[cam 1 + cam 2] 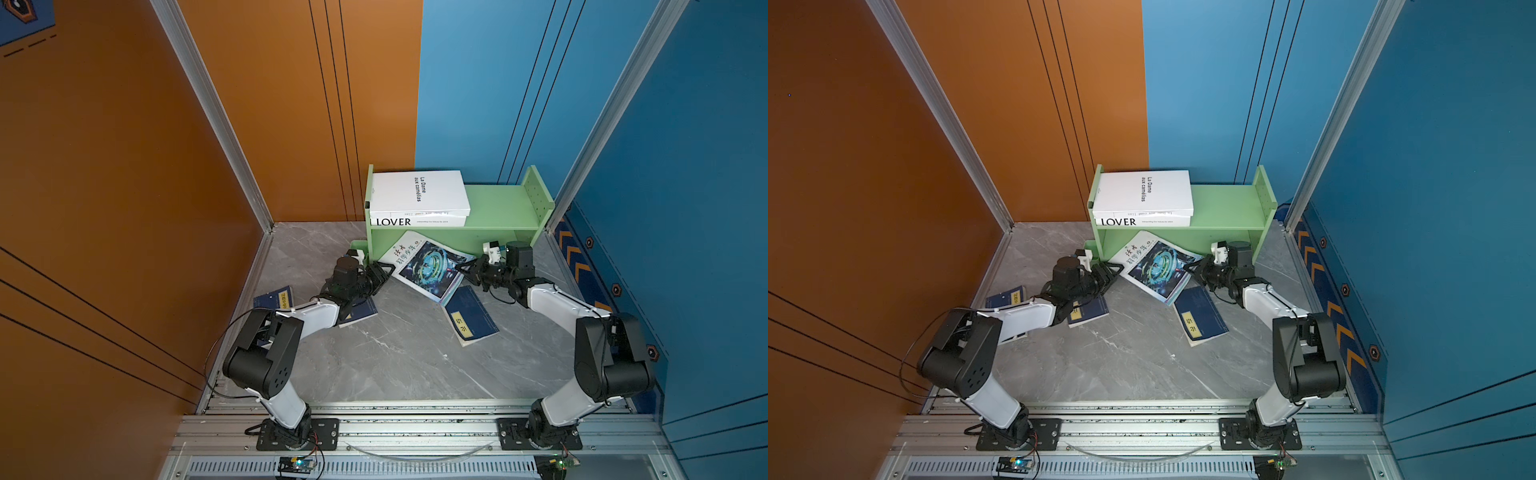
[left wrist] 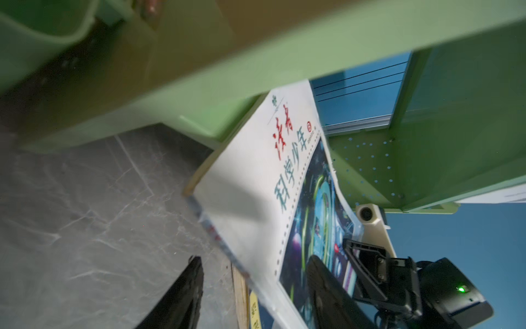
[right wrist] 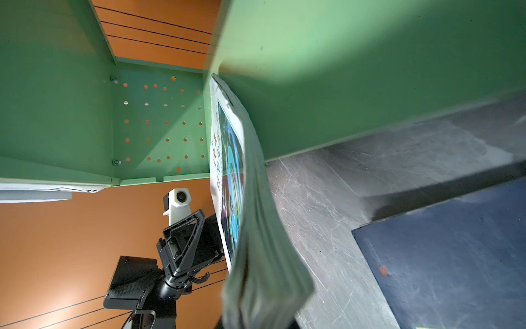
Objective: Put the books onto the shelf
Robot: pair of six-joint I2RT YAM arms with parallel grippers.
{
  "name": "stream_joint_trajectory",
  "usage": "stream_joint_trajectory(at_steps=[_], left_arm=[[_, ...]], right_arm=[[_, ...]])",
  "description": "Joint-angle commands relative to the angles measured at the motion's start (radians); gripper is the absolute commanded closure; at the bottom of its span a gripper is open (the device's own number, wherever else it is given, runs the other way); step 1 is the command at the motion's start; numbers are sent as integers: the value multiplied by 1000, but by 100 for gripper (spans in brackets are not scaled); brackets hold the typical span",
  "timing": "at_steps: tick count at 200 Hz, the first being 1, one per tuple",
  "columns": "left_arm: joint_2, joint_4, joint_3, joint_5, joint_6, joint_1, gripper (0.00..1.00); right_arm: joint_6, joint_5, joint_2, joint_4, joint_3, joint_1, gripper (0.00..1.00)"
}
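**Magazine tipped into the lower tier, pinched at one corner**

My right gripper (image 1: pixel 463 269) is clamped tight on the right corner of the teal magazine (image 1: pixel 428 266), and the glossy cover sags in a soft curve from that pinch. My left gripper (image 1: pixel 386 276) stands about half open, straddling the opposite edge. One finger (image 2: pixel 176 293) is on the table side and the other is over the cover (whether either touches paper I cannot tell).

The magazine's far corner pokes under the front edge of the upper board of the light-green shelf (image 1: pixel 494 208), into the lower tier. There is room to its right as far as the perforated side panel.

On the upper board two thick white books lie flat at the left end, the La Dame aux camélias book (image 1: pixel 419 191) on the LOVER book (image 1: pixel 415 222).

The little green cup (image 1: pixel 356 246) sits just beside my left wrist. One thin navy book (image 1: pixel 473 318) lies by the magazine's near corner, a second navy book (image 1: pixel 359 313) is under my left forearm, and a third navy book (image 1: pixel 274 297) is nearer the orange wall, all on the grey marbled tabletop (image 1: pixel 395 365)
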Motion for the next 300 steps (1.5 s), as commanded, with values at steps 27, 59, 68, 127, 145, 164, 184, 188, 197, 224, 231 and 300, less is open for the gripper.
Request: stream_joint_trajectory(at_steps=[27,59,68,127,145,164,184,188,197,224,231,300], left_arm=[[61,63,55,-8,-40,-19,68],[85,100,61,-58,-75,-35,93],[90,121,57,-80,-89,-42,98],[107,319,-2,-334,-240,-114,100],[130,411,-12,-431,-282,-145,100],[156,436,8,-498,-292,-170,100],[167,436,18,-573,-292,-197,100],[167,436,18,-588,-290,-204,100],[166,435,16,-619,-287,-213,100],[155,433,5,-701,-289,-239,100],[152,432,4,-719,-285,-244,100],[136,401,9,-802,-282,-273,100]], right_arm=[[26,-11,33,43,55,-6,89],[79,-3,72,109,80,-6,88],[101,2,84,131,87,-5,83],[93,107,41,59,61,8,40],[68,140,-12,13,14,26,39],[54,177,-64,-20,-35,56,38],[41,215,-96,-63,-65,93,39],[37,222,-99,-73,-67,99,39],[30,233,-101,-92,-67,111,39],[44,265,-95,-79,-80,138,44],[57,273,-94,-60,-89,144,47],[194,347,-103,163,-173,181,68]])
